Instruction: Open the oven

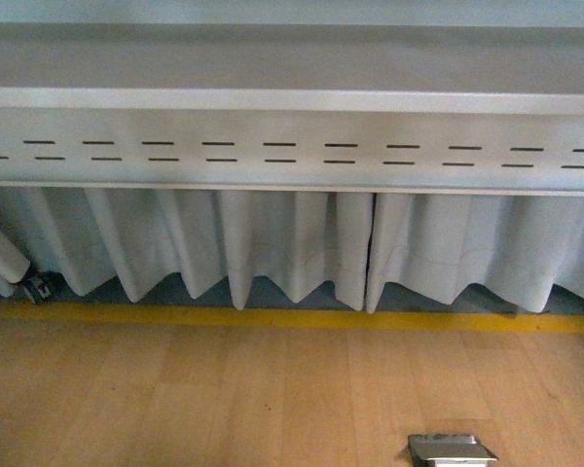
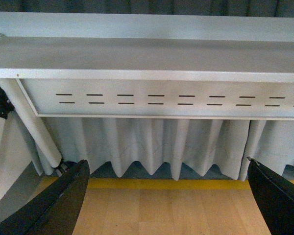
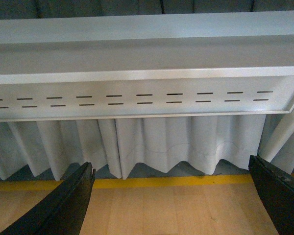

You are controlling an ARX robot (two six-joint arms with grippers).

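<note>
Oven: not in any of the three views, so its direction from either claw cannot be read off. My guess is that it stands on the table top, above what the cameras take in.
Table (image 1: 292,97): only its grey front edge shows, running straight across each view, with a slotted panel (image 1: 292,151) under it.
Long axis: the table edge runs left to right across the robot's front. The line of the oven door's handle cannot be told.
Left claw (image 2: 166,164): jaws wide apart with nothing between them, low down and aimed at the panel and the curtain (image 2: 152,147).
Right claw (image 3: 171,164): also spread wide and empty, at about the same height and facing the same way.
Nearer arm: cannot tell. Both wrist views show the table front from much the same range.
Table ends: the left wrist view takes in a slanted table leg (image 2: 32,122) at the left end. The right wrist view shows the panel's corner at the right end.
Below the edge: a white pleated curtain hangs down to a yellow line (image 1: 273,317) on the wooden floor (image 1: 175,399). A small metal plate (image 1: 452,449) sits in the floor close to the robot.
Open room: nothing stands between the claws and the table front. To my eye both arms must rise above the edge before the oven door can be found.
Risk: lifting straight up close in could knock a claw on the table's overhanging edge.
</note>
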